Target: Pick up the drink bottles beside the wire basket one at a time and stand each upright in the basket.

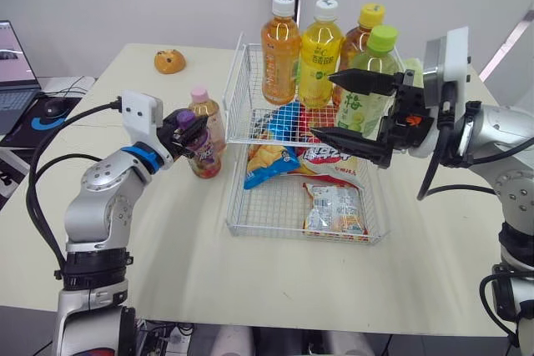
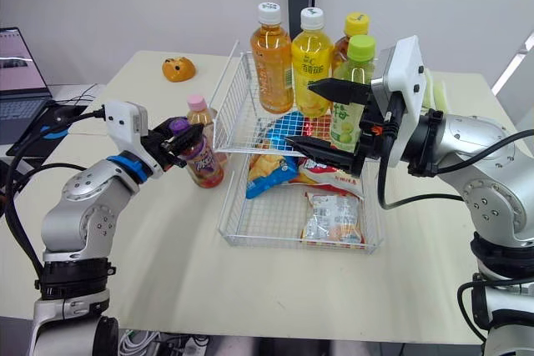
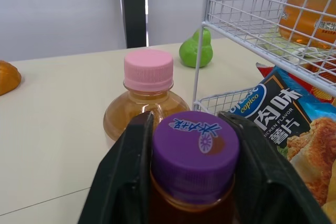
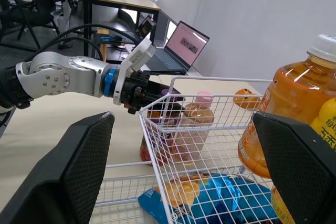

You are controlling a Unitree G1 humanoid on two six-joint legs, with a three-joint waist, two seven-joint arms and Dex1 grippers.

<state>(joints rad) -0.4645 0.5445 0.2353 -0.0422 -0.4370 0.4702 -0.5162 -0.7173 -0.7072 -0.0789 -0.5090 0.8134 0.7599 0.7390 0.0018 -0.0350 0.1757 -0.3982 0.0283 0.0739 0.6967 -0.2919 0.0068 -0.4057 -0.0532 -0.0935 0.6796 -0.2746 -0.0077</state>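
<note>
A purple-capped bottle (image 1: 204, 156) of dark drink stands upright on the table just left of the wire basket (image 1: 236, 93). My left gripper (image 1: 190, 127) is shut on its neck, one finger on each side of the cap (image 3: 195, 145). Right behind it stands a pink-capped bottle (image 3: 148, 90) of amber drink, untouched. My right gripper (image 1: 322, 104) hangs open over the middle of the basket with nothing between its fingers (image 4: 68, 171). Several bottles stand upright along the basket's far end: an orange one (image 1: 280, 52), a yellow one (image 1: 320, 56) and a green one (image 1: 368, 81).
Snack bags (image 1: 275, 160) lie on the basket floor. An orange toy (image 1: 169, 61) sits at the far left of the table and a green pear toy (image 3: 196, 49) lies behind the basket. A laptop (image 1: 12, 64), mouse (image 1: 55, 106) and cables lie off the table's left edge.
</note>
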